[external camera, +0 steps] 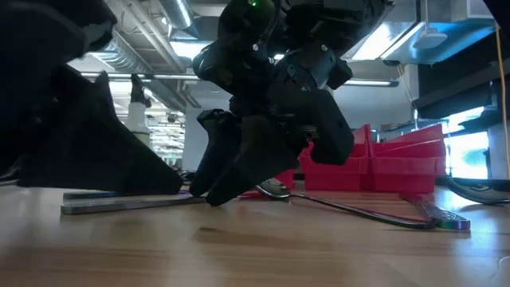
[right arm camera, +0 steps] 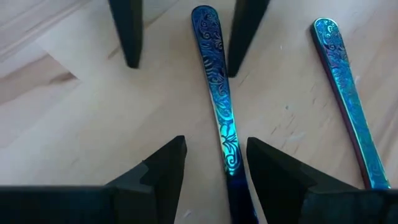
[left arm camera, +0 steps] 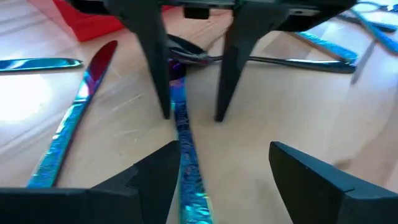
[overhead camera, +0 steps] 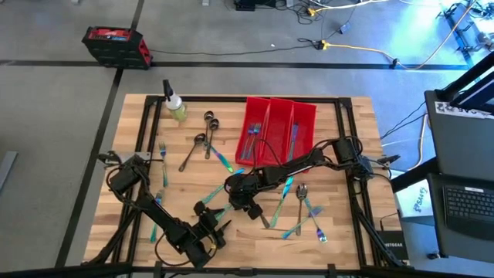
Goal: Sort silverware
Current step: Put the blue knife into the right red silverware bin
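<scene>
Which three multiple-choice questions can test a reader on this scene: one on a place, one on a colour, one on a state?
1. Where does the small spray bottle of yellowish liquid stand?
A. Inside a bin
B. Near a far corner of the wooden table, beside the long red plastic bins, toward the left arm's side
C. Between the two tools

2. What colour is the patterned metal handle lying between the fingers of the right tool?
A. Red
B. Yellow
C. Iridescent blue

3. In what state is the left tool?
A. Open
B. Shut on a spoon
C. Out of view

Answers:
1 B: the high view shows the bottle there, outside the bins.
2 C: the right wrist view shows it shining blue and teal.
3 A: the left wrist view shows its fingers standing well apart.
</scene>
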Tool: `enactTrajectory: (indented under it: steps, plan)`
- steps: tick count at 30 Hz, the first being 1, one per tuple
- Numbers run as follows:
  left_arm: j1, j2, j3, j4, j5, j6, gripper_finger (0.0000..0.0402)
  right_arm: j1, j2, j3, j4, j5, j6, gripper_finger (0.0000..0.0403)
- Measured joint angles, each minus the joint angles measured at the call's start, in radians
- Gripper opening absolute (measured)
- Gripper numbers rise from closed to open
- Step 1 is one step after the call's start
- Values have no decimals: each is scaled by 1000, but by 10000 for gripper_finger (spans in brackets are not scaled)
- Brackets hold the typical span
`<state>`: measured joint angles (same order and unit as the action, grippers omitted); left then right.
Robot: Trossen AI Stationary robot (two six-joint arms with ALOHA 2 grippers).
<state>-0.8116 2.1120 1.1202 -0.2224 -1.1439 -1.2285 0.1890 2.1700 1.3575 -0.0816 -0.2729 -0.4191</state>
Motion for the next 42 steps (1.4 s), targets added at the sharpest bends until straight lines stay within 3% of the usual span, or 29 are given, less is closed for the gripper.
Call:
enactTrajectory:
  steps: [6, 16, 24, 29, 42]
  plan:
    - [2, 0, 0, -111, 13, -54, 233, 0, 0, 0, -10, -1, 2, 159]
    - [12, 6, 0, -133, 52, -81, 233, -1, 0, 0, -16, -2, 3, 159]
    - [11, 7, -45, -136, -38, -147, 233, -1, 0, 0, -11, -1, 3, 159]
    - [0, 7, -92, -92, -52, -208, 233, -1, 0, -1, -4, -1, 3, 159]
    - [-9, 4, -194, 142, -46, -67, 233, -8, 1, -2, 1, -2, 2, 159]
